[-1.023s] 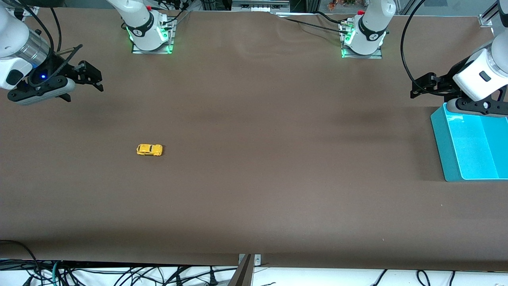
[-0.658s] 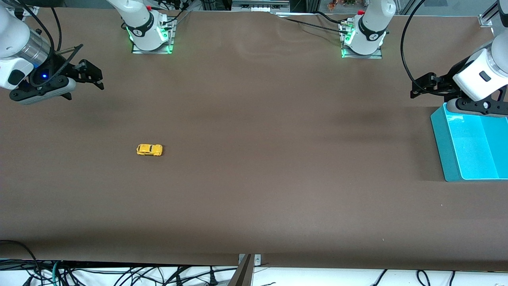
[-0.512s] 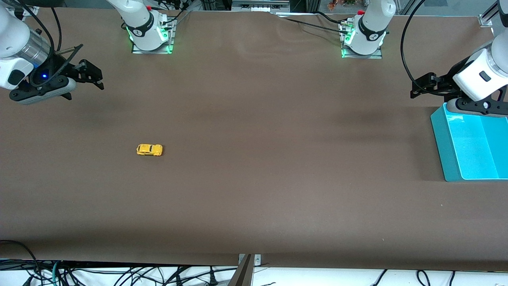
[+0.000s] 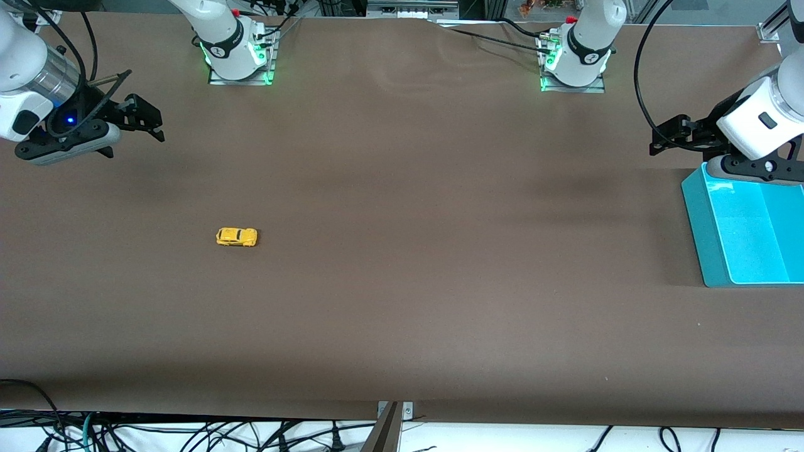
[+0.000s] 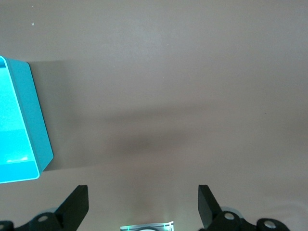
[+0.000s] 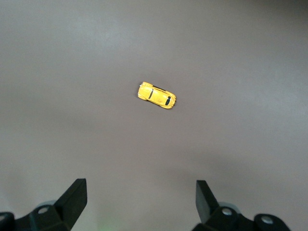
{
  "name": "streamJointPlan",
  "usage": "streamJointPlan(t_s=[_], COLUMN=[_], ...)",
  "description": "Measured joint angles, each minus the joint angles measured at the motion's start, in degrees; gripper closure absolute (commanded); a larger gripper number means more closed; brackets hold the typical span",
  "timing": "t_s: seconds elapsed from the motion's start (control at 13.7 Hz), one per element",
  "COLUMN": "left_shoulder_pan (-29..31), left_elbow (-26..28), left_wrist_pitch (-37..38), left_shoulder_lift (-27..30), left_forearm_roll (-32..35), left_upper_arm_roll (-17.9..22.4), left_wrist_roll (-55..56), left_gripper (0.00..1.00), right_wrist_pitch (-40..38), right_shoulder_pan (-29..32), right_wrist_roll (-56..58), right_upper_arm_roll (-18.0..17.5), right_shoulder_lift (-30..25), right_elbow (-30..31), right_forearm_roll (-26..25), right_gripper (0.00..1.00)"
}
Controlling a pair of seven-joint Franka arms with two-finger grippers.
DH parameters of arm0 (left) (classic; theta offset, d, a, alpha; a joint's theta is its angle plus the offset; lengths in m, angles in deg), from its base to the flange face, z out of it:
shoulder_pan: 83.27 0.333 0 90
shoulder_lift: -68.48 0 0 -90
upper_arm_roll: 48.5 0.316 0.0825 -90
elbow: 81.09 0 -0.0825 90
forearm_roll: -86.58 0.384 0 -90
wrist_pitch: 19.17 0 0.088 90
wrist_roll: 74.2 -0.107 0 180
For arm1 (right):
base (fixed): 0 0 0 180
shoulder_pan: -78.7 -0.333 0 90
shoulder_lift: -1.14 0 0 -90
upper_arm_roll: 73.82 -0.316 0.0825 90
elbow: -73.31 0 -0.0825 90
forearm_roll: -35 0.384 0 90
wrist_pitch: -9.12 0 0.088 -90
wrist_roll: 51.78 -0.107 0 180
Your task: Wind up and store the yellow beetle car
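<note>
The yellow beetle car (image 4: 237,236) rests on its wheels on the brown table, toward the right arm's end; it also shows in the right wrist view (image 6: 157,96), well apart from the fingers. My right gripper (image 4: 146,122) hangs open and empty in the air at the right arm's end of the table, away from the car. My left gripper (image 4: 671,135) hangs open and empty beside the teal bin (image 4: 708,238) at the left arm's end. Both wrist views show wide-spread fingertips (image 6: 76,192) (image 5: 78,199) with only table between them.
The teal bin's wall (image 5: 38,125) shows in the left wrist view. The two arm bases (image 4: 237,53) (image 4: 575,56) stand along the table edge farthest from the front camera. Cables lie off the table edge nearest that camera.
The right arm's hand has shifted very slightly; the car, the bin and the left arm have not moved.
</note>
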Motion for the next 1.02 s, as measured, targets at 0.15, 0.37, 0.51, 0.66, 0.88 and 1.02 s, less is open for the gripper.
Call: streamJointPlan(t_s=[0.15, 0.37, 0.51, 0.66, 0.88, 1.02], left_shoulder_pan=[0.0, 0.0, 0.0, 0.0, 0.0, 0.0], left_elbow=[0.0, 0.0, 0.0, 0.0, 0.0, 0.0], left_wrist_pitch=[0.0, 0.0, 0.0, 0.0, 0.0, 0.0], left_shoulder_lift=[0.0, 0.0, 0.0, 0.0, 0.0, 0.0], left_forearm_roll=[0.0, 0.0, 0.0, 0.0, 0.0, 0.0], left_upper_arm_roll=[0.0, 0.0, 0.0, 0.0, 0.0, 0.0], left_wrist_roll=[0.0, 0.0, 0.0, 0.0, 0.0, 0.0], left_gripper=[0.0, 0.0, 0.0, 0.0, 0.0, 0.0], right_wrist_pitch=[-0.1, -0.2, -0.2, -0.3, -0.6, -0.8], right_shoulder_pan=[0.0, 0.0, 0.0, 0.0, 0.0, 0.0], right_wrist_roll=[0.0, 0.0, 0.0, 0.0, 0.0, 0.0], right_upper_arm_roll=[0.0, 0.0, 0.0, 0.0, -0.1, -0.1], right_shoulder_lift=[0.0, 0.0, 0.0, 0.0, 0.1, 0.2], right_elbow=[0.0, 0.0, 0.0, 0.0, 0.0, 0.1], right_forearm_roll=[0.0, 0.0, 0.0, 0.0, 0.0, 0.0], right_gripper=[0.0, 0.0, 0.0, 0.0, 0.0, 0.0])
